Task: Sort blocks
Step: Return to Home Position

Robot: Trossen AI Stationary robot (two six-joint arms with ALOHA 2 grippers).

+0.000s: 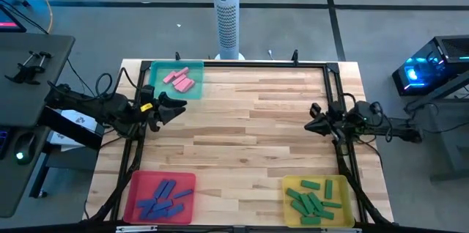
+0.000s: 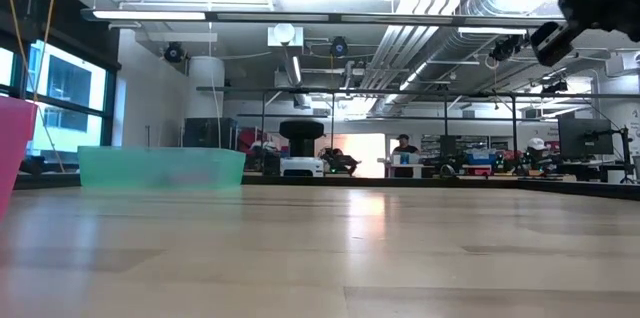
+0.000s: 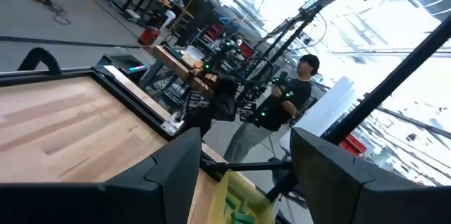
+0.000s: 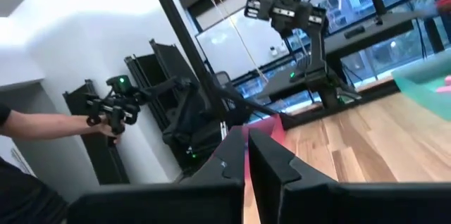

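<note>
sorting looks complete: pink blocks (image 1: 179,79) lie in the teal tray (image 1: 160,91), blue blocks (image 1: 163,198) in the red tray (image 1: 139,182), green blocks (image 1: 314,198) in the yellow tray (image 1: 290,183); none seen loose on the surface (image 1: 249,123). left pincer (image 1: 176,107) spread, just beside the teal tray; right pincer (image 1: 311,123) pressed together, well apart from it.

Even overhead light falls on the pale wooden plank bench (image 1: 249,116) in the high view, leaving only soft, faint shadows beside the arms. At bench height, long ceiling strip lights (image 2: 160,15) burn out to white and lay a pale sheen across the planks. The left end effector (image 3: 246,146) shows dark against a glare-washed room.
</note>
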